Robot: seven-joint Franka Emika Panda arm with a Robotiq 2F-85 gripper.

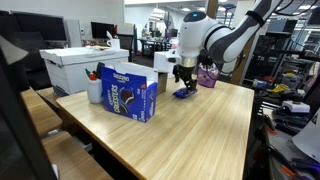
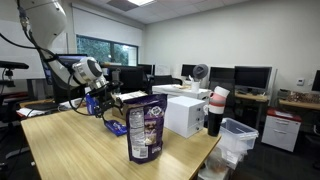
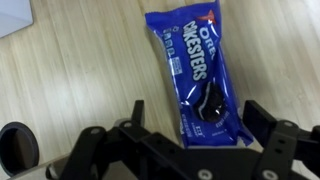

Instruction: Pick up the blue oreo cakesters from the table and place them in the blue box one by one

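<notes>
Wood-grain table (image 1: 200, 130) — blue box (image 1: 133, 95), cakesters packet (image 3: 198, 70), purple bag (image 2: 146, 130) on top.

A white robot arm (image 1: 235, 35) with dark joints reaches in from the upper right in an exterior view. It bends at the elbow and angles its wrist so that the black hand (image 1: 184, 80) points down at a slant. In an exterior view from elsewhere, the arm (image 2: 45, 25) arches down from the upper left to the low-hanging hand (image 2: 97, 100). In the wrist view, the hand (image 3: 197, 115) shows two dark fingers (image 3: 137, 118) spread wide apart, gripping nothing.
</notes>
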